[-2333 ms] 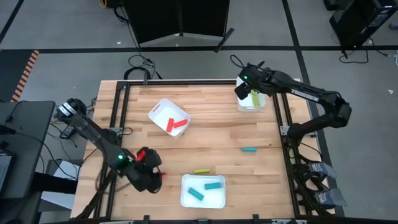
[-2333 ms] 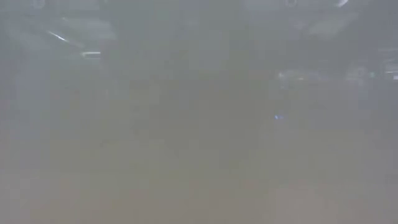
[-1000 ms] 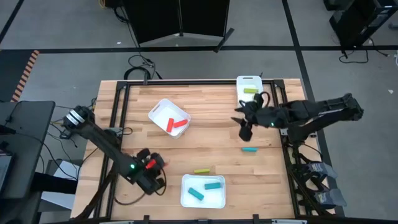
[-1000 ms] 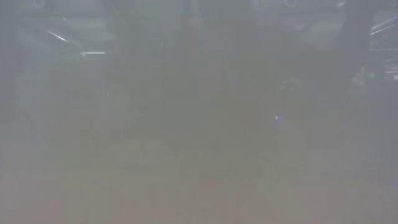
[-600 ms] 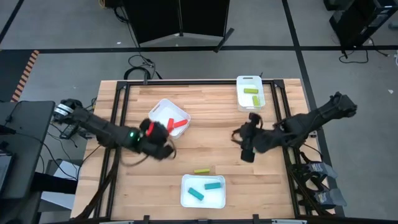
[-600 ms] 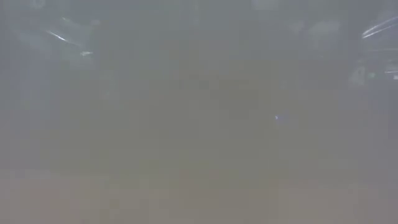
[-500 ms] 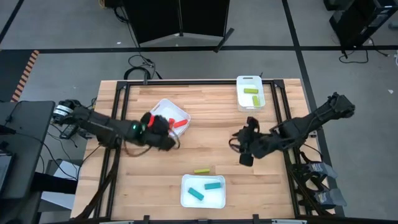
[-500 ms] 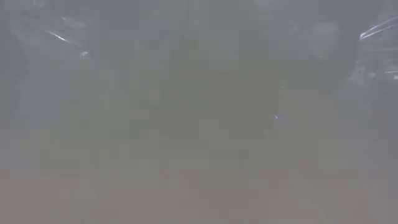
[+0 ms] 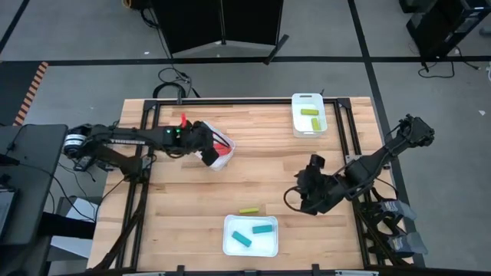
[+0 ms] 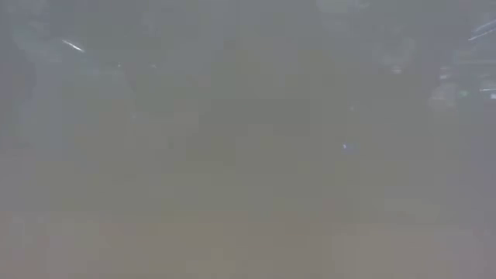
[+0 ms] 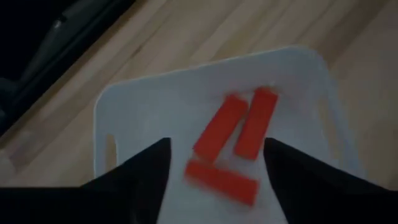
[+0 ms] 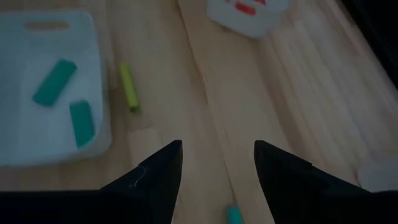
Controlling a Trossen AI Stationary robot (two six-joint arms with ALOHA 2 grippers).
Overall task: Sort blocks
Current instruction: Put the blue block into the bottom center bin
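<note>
My left gripper [image 9: 209, 153] hovers open over the far-left white tray [image 11: 124, 99]. Three red-orange blocks lie in that tray: two side by side [image 11: 219, 126] [image 11: 255, 122] and a blurred one [image 11: 221, 180] below the gap between my fingers. My right gripper [image 9: 307, 201] is open and high over the table's right. Its fingers are well above a teal block [image 12: 233, 214], which the arm hides in the high view. A yellow-green block [image 9: 248, 210] lies on the bare wood. Two teal blocks [image 9: 253, 233] lie in the near tray. The low view shows only haze.
A third white tray [image 9: 309, 115] at the far right holds yellow-green blocks. The near tray [image 9: 230, 247] sits at the table's near edge, left of my right gripper. A dark metal frame [image 9: 146, 138] borders the table. Bare wood [image 9: 253, 169] lies between the trays.
My left gripper has swung from the near-left corner toward the far edge and now hangs over the red tray; the tray now holds three red blocks instead of two. My right gripper has moved from the far-right tray toward the near edge and come over the loose teal block.
</note>
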